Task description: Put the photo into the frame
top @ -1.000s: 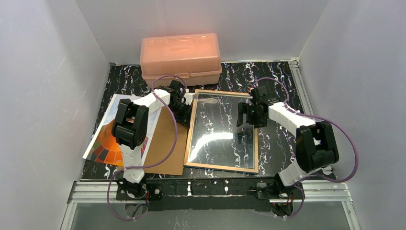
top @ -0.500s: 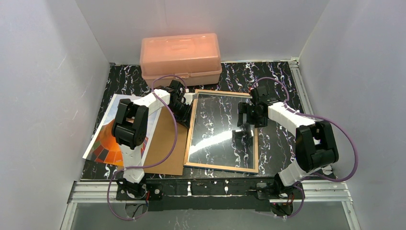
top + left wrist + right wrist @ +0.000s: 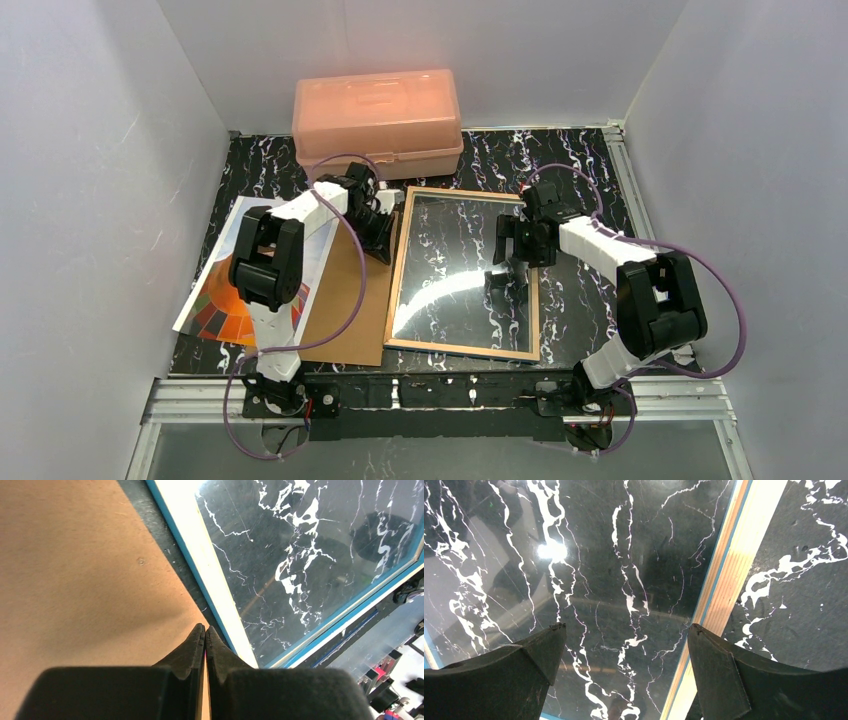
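The photo (image 3: 212, 300) lies face up at far left, beside the brown backing board (image 3: 340, 300), untouched. The frame (image 3: 460, 350) lies centre, pane empty.

Over the last second:
- The left gripper (image 3: 378, 232), clenched on nothing, has drawn slightly back from the frame's left rim.
- The right gripper (image 3: 510, 250), spread wide and empty, has stayed near the right rim.

Insertion has not begun.

One camera looks down on the whole bench (image 3: 585, 160) from high behind; both wrist cameras sit close above the frame (image 3: 450, 285), seen by all three.
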Controlling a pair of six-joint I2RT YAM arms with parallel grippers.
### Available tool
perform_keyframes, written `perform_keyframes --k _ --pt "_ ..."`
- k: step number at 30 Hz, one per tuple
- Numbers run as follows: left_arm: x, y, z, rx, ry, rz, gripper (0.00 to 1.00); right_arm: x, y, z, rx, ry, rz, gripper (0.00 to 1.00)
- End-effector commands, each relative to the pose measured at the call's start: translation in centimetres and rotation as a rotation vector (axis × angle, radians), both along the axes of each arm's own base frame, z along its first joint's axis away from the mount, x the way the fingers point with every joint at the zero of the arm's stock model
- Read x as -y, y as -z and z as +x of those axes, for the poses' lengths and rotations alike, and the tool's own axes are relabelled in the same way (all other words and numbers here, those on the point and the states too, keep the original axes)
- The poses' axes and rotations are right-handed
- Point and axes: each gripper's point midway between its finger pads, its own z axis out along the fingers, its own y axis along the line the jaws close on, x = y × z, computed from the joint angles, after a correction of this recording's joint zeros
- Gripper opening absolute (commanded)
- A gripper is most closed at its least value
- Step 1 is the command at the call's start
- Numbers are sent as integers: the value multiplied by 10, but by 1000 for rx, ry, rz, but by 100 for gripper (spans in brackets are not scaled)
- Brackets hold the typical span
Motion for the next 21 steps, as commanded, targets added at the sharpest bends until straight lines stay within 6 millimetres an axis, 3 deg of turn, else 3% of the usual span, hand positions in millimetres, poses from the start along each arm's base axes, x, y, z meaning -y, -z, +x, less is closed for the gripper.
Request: perform_keyframes --k 1,9,13,16,21 --pt "-7 -50 8 54 -19 -56 0 -4 4 1 9 12 23 99" --pt "-48 -105 8 67 -90 -48 1 -6 5 4 13 21 32 99" --pt "-93 -139 4 107 -145 26 9 -19 -23 15 87 14 67 99" --pt "-146 -157 0 151 -208 97 25 -54 -54 20 159 -20 111 99" --pt "-239 -162 -15 156 -322 262 44 -146 -89 11 240 -111 167 99"
